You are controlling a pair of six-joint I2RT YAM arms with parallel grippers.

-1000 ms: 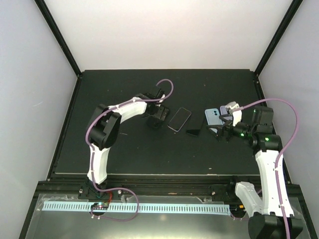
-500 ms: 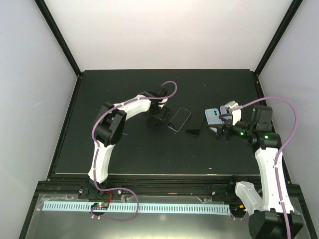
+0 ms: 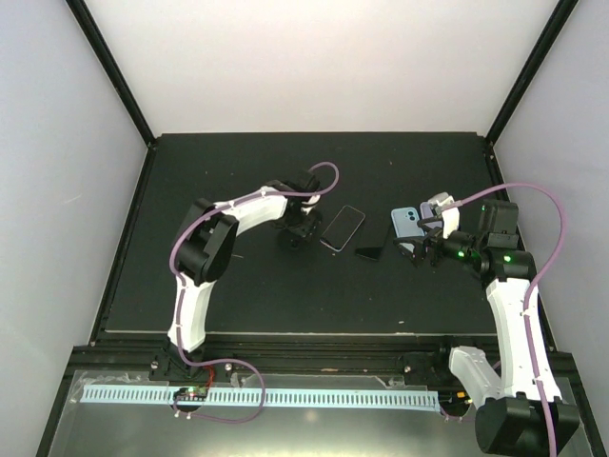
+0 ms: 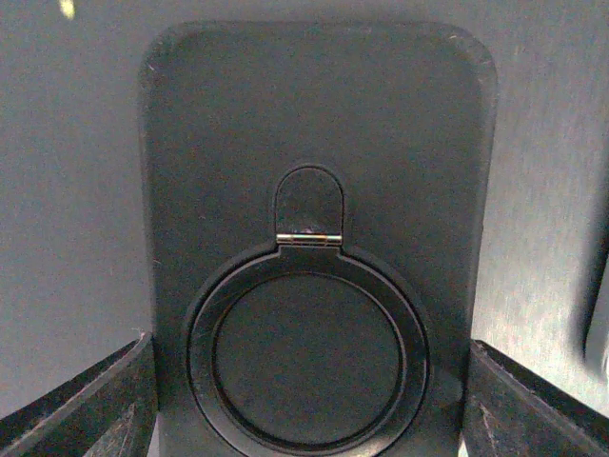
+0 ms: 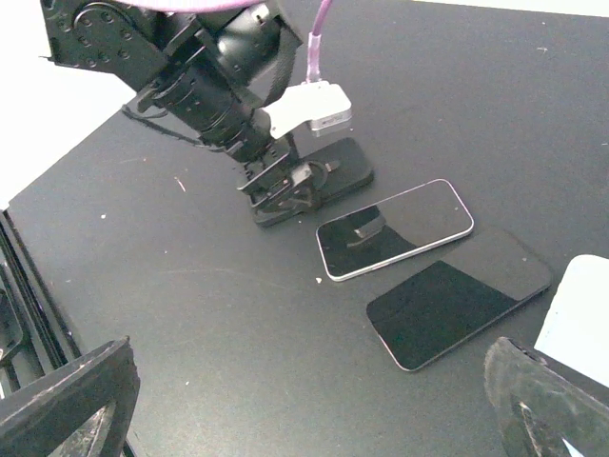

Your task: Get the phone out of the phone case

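Left end effector [image 3: 297,236] astride the black ring-stand phone case [image 4: 314,143] on the bench [image 3: 238,171] (clamped or merely beside, cannot tell), silver-edged phone [image 3: 343,228] just right, right end effector [image 5: 314,400] spread wide apart

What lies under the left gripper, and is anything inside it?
A black phone case, ring side up, straddled by the left gripper. Its inside faces the table, so it is hidden.
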